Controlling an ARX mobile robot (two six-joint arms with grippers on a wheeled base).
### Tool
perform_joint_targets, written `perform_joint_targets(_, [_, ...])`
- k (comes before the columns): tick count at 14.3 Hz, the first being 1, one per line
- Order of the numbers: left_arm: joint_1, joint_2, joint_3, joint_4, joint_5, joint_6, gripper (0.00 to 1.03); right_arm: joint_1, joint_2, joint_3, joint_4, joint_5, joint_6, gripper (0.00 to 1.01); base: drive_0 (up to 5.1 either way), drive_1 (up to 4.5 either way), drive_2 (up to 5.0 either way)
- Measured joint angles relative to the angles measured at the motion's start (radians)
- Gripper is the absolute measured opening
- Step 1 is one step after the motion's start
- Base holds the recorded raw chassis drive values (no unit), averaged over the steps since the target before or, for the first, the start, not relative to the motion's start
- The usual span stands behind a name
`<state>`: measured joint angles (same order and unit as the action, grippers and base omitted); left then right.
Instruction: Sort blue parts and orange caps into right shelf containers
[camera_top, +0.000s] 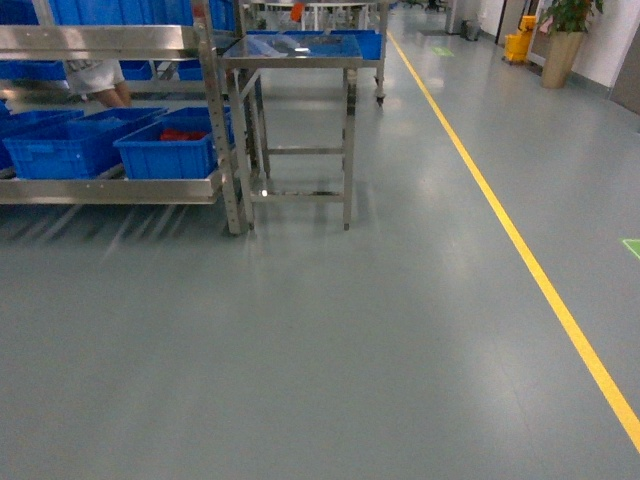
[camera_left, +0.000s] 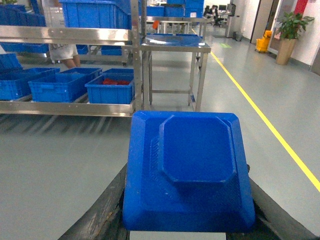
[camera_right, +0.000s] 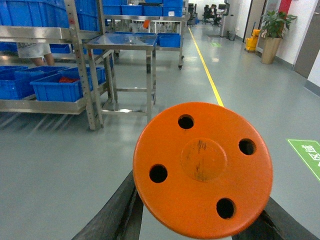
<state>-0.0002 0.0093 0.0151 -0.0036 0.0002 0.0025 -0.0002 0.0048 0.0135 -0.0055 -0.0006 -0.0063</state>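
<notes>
The head view shows a wide grey floor (camera_top: 330, 340) with a yellow line (camera_top: 520, 250) that runs away to the back. At the left stands a metal shelf (camera_top: 120, 185) that carries blue crates (camera_top: 165, 152) on its low level; the rightmost crate holds small red-orange caps (camera_top: 182, 134). Just beside the shelf stands a steel counter (camera_top: 295, 60) with blue crates behind its bare top. No gripper shows in this view.

In the left wrist view a blue part (camera_left: 187, 170), square with cut corners and a raised middle, fills the lower half of the picture. The dark fingers (camera_left: 102, 212) of the left gripper (camera_left: 187, 230) press on both its sides, so they are closed on it.

In the right wrist view an orange cap (camera_right: 202, 170), a round disc with four holes, sits between the dark fingers (camera_right: 117, 210) of the right gripper (camera_right: 200, 232), which grip it. Both parts are well apart from the shelf.
</notes>
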Motion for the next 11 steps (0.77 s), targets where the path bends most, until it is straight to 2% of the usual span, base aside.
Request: perform_joint_targets(11, [0.0,0.0,0.0,-0.001,0.0,0.0,0.44,0.0,0.0,0.0,-0.001,0.0,0.0,0.42,0.0,4.31,-4.4])
